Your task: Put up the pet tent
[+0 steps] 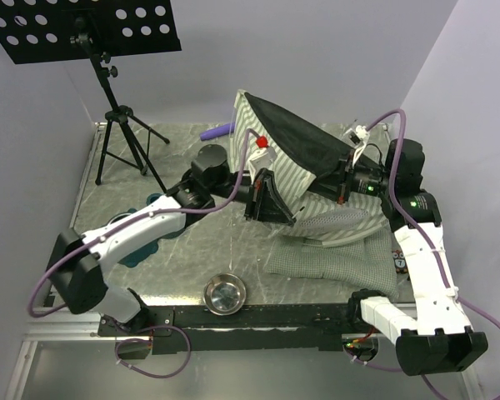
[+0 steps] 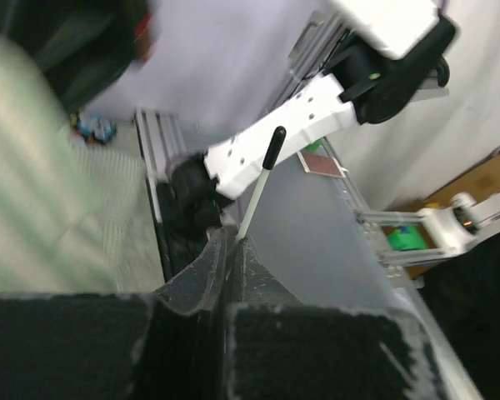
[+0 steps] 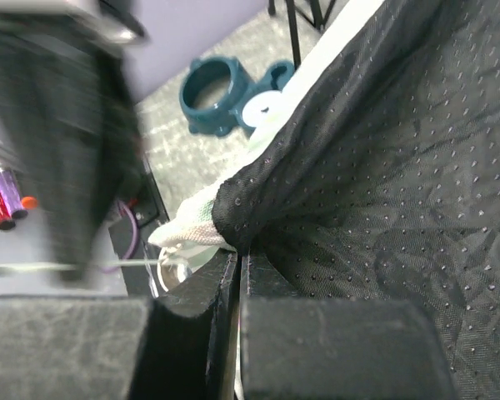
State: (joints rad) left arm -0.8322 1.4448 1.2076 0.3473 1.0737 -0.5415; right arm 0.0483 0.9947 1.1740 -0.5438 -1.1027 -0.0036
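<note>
The pet tent (image 1: 293, 146) stands half raised at the back middle of the table, green-and-white striped with its dark lining facing up. Its grey-green checked cushion mat (image 1: 333, 257) lies in front of it. My left gripper (image 1: 262, 197) is at the tent's left side. In the left wrist view it (image 2: 232, 242) is shut on a thin white pole (image 2: 254, 200) with a black tip. My right gripper (image 1: 343, 179) is at the tent's right side. In the right wrist view it (image 3: 240, 254) is shut on the tent's edge, where the dark lining (image 3: 383, 150) meets a white hem (image 3: 192, 229).
A steel bowl (image 1: 225, 293) sits near the front edge. The teal double bowl holder (image 1: 142, 243) lies partly under my left arm and also shows in the right wrist view (image 3: 225, 96). A black music stand's tripod (image 1: 121, 133) stands at the back left. A purple object (image 1: 217, 131) lies behind the tent.
</note>
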